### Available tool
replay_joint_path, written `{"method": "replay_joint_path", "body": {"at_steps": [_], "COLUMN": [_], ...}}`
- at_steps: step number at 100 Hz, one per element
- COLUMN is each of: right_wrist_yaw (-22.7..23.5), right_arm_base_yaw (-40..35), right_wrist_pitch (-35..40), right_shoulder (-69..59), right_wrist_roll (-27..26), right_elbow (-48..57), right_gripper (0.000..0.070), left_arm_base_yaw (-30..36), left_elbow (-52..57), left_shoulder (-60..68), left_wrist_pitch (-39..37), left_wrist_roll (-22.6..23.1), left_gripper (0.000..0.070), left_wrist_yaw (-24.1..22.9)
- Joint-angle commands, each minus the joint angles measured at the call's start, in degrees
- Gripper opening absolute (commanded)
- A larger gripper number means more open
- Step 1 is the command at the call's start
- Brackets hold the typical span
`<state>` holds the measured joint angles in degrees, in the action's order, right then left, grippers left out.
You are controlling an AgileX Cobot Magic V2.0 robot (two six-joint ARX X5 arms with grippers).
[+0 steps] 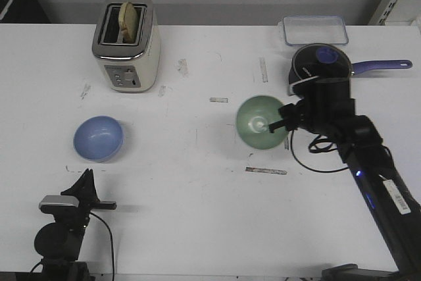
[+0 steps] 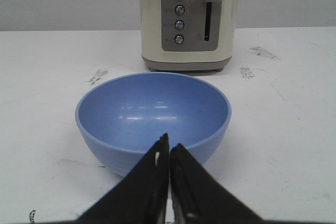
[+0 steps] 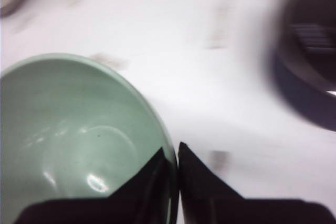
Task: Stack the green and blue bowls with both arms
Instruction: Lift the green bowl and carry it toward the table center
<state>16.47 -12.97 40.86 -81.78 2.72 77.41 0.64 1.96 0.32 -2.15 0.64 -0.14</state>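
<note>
**No legible text on anything in view**

Nothing in the three views can be read as a word, brand or number. The toaster (image 2: 185, 20) has a grey control panel with four round buttons in a column and a row of small dots above them; tiny marks sit beside the buttons, but they are too small to make out. The right arm (image 1: 385, 192) bears a white sticker with dark print on it, too small and blurred to read. The saucepan lid (image 1: 321, 62) shows a blue patch without readable lettering. The grey streaks on the worktop (image 1: 197, 182) are scuffs and tape remnants, not writing.
</note>
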Motion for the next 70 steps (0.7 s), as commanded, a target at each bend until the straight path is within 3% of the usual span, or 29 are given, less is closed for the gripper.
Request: {"method": "replay_joint_path", "body": {"at_steps": [1,30,70], "right_wrist_yaw": [0.0,-0.1,-3.3], "right_arm_base_yaw": [-4.9,-17.9,-20.7], "right_wrist_pitch": [-0.3,-0.8,-2.2], "right_shoulder": [-2.4,-12.8,-21.0], "right_wrist_roll": [-1.4,-1.4,-0.1], "right_elbow": [0.6,0.6,0.6], "right_gripper": [0.0004,0.0004,0.0004], "left_arm_base_yaw": [0.0,0.0,0.0], "left_elbow": [-1.2,-1.2,-1.2], "left_shoulder": [-0.1,-0.1,-0.1], "left_wrist_pitch": [-0.5,-0.5,-0.5], "left_wrist_roll": [-0.2,-0.2,-0.2], "left_gripper": [0.0001,0.0001,0.0001], "left_wrist_yaw": [0.0,0.0,0.0]}}
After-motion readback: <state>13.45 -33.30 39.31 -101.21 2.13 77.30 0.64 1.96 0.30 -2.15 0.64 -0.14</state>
